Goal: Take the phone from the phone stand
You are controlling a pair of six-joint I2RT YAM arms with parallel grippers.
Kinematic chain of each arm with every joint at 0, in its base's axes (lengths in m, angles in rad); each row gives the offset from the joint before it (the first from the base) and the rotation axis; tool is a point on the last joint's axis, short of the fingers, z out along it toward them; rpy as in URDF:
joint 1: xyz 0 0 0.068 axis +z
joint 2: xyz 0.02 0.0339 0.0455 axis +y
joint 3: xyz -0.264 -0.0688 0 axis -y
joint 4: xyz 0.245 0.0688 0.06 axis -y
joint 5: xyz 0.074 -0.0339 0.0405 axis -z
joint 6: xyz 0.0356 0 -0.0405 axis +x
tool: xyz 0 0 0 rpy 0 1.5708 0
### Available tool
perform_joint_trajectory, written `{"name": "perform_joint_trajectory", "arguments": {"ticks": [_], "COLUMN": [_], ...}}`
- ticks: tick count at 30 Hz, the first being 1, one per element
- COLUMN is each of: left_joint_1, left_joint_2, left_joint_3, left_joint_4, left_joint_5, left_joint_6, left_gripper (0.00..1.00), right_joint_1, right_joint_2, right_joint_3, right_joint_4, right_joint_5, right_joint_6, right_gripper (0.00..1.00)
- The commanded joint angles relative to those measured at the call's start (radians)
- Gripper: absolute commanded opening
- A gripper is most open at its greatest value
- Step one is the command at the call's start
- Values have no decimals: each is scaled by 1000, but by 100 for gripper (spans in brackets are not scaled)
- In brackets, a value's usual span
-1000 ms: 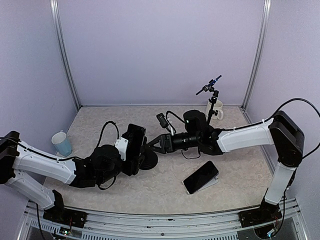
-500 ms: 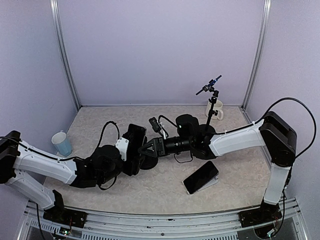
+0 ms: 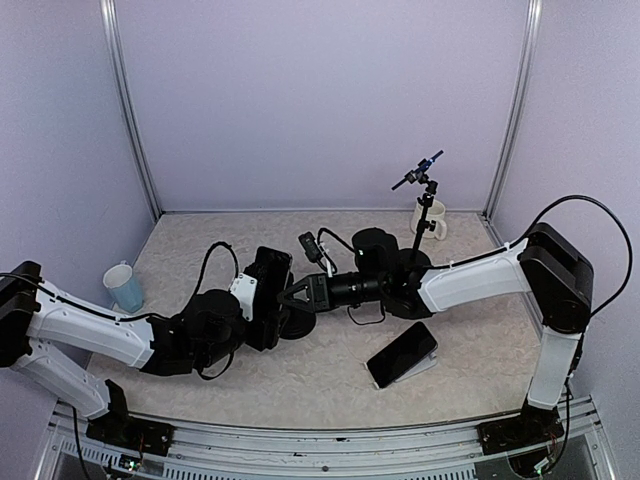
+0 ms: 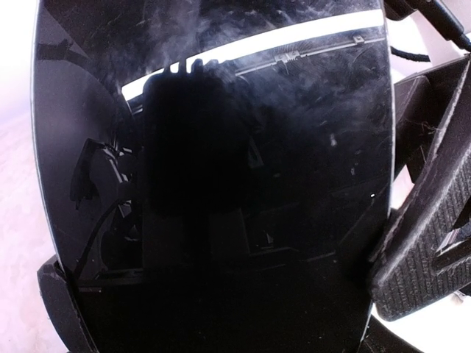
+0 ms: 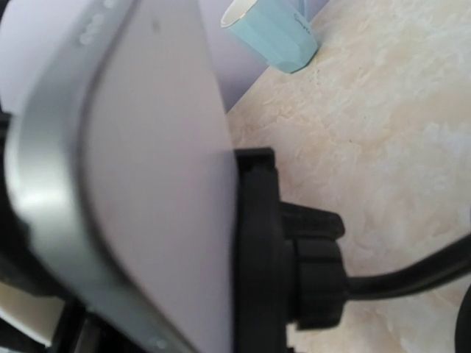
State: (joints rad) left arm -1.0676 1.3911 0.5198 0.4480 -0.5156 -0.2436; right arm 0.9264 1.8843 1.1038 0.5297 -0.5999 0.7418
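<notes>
Phone (image 4: 221, 184) seated upright in phone stand (image 3: 297, 323). Phone edges clasped by left gripper (image 3: 262, 300), reached in from stand's left. Right gripper (image 3: 298, 294) nearly closed, at stand's right, near phone's back

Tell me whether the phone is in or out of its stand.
In. The right wrist view shows the phone seated against the stand's black clamp, not lifted clear of it.
</notes>
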Motion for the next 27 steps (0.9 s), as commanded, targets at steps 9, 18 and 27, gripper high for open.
{"name": "perform_joint_trajectory", "arguments": {"ticks": [9, 18, 27], "left_joint_1": [82, 152, 193], "left_joint_2": [-67, -116, -152], "left_joint_3": [14, -6, -38], "left_joint_4": [27, -68, -13], "left_joint_5": [-36, -96, 31], "left_joint_6": [-55, -100, -64], "left_gripper": [28, 21, 19], "right_joint_1": [-10, -32, -47], "right_joint_2": [-17, -53, -61], "right_joint_3": [-38, -85, -95], "right_joint_4": [32, 23, 18], "right_joint_5": [-35, -58, -46], "right_joint_6": [-10, -42, -61], "right_gripper": [0, 0, 0]}}
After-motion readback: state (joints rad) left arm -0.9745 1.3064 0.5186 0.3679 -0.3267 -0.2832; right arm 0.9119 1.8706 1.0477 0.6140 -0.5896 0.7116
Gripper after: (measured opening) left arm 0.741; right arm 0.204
